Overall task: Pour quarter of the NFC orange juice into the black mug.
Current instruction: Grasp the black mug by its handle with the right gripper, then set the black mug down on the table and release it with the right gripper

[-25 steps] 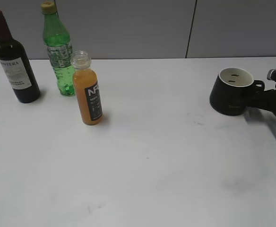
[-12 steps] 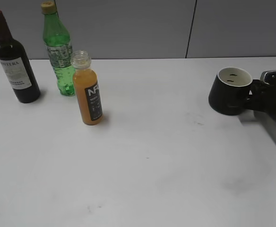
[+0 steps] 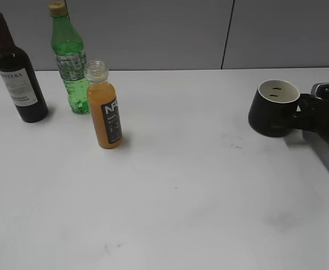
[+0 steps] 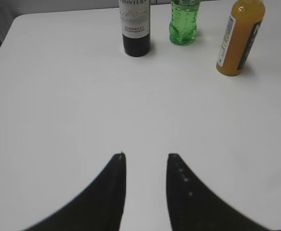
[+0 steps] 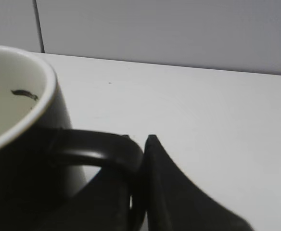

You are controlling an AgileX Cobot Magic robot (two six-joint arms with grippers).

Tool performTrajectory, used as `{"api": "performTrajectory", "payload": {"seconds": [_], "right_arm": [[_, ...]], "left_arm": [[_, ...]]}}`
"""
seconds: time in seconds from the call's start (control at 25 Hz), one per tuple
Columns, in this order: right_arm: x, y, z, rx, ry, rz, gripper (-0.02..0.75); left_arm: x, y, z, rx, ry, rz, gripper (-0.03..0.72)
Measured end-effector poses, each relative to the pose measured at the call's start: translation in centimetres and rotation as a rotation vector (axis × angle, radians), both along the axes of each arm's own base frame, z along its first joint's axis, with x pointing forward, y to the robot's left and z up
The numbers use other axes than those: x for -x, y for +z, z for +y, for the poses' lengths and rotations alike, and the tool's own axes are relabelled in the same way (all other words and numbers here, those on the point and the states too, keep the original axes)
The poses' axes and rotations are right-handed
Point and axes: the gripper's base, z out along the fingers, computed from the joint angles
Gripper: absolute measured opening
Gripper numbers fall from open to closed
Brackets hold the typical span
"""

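— Right gripper [image 5: 139, 185]?
— Clamped on the loop handle of the black mug [image 3: 274, 108]; handle pinched between the two fingers in the right wrist view, hardly any gap left.

— Mug itself?
— Near the right edge of the table [image 3: 181, 197], upright or nearly so. Still resting on the surface. White inside, a couple of small dark marks, no juice visible.

— Left gripper [image 4: 146, 159]?
— Hanging over bare table, fingers partway apart, nothing between them. Well short of any bottle.

— And the orange juice [image 3: 103, 107]?
— Standing upright toward the back left part of the table, cap off, neck open, filled nearly to the shoulder. Untouched by either arm. Well apart from the mug, most of the table width between them.

— Anything else back there?
— Green bottle [image 3: 69, 59] with a yellow cap just behind the juice, and a dark wine bottle [image 3: 15, 70] further toward the back left corner. Neither part of the job.

— Progress, then?
— Early. Mug secured by the handle, nothing poured. Still to do, by the look of it: bring mug and juice together, take hold of the juice bottle with the free left arm, tip out roughly a quarter, set it back upright.
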Motion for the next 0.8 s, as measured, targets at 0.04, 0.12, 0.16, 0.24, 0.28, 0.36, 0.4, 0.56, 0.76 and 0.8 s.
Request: {"api": "performTrajectory", "payload": {"seconds": [0.04,0.12,0.16,0.24,0.28,0.36,0.4,0.56,0.76,0.8], "right_arm": [[0.0,0.0,0.0,-0.003,-0.001,0.000,0.038],[0.0,0.0,0.0,-0.010,-0.001,0.001,0.036],[0.0,0.0,0.0,-0.011,0.000,0.002,0.036],[0.1,0.3,0.0,-0.008,0.003,0.003,0.035],[0.1,0.6,0.1,-0.003,0.006,0.003,0.031],[0.4,1.6,0.1,0.009,0.013,0.011,0.029],[0.6,2.1,0.3,0.013,0.018,0.008,0.028],[1.7,5.4,1.2,0.015,0.026,-0.053,0.028],[3.8,8.7,4.5,0.001,0.093,-0.112,0.027],[4.2,9.1,5.5,-0.005,0.115,-0.119,0.027]], "left_arm": [[0.0,0.0,0.0,0.000,0.000,0.000,0.232],[0.0,0.0,0.0,0.000,0.000,0.000,0.232],[0.0,0.0,0.0,0.000,0.000,0.000,0.232],[0.0,0.0,0.0,0.000,0.000,0.000,0.232],[0.0,0.0,0.0,0.000,0.000,0.000,0.232],[0.0,0.0,0.0,0.000,0.000,0.000,0.232],[0.0,0.0,0.0,0.000,0.000,0.000,0.232],[0.0,0.0,0.0,0.000,0.000,0.000,0.232],[0.0,0.0,0.0,0.000,0.000,0.000,0.232],[0.0,0.0,0.0,0.000,0.000,0.000,0.232]]}}
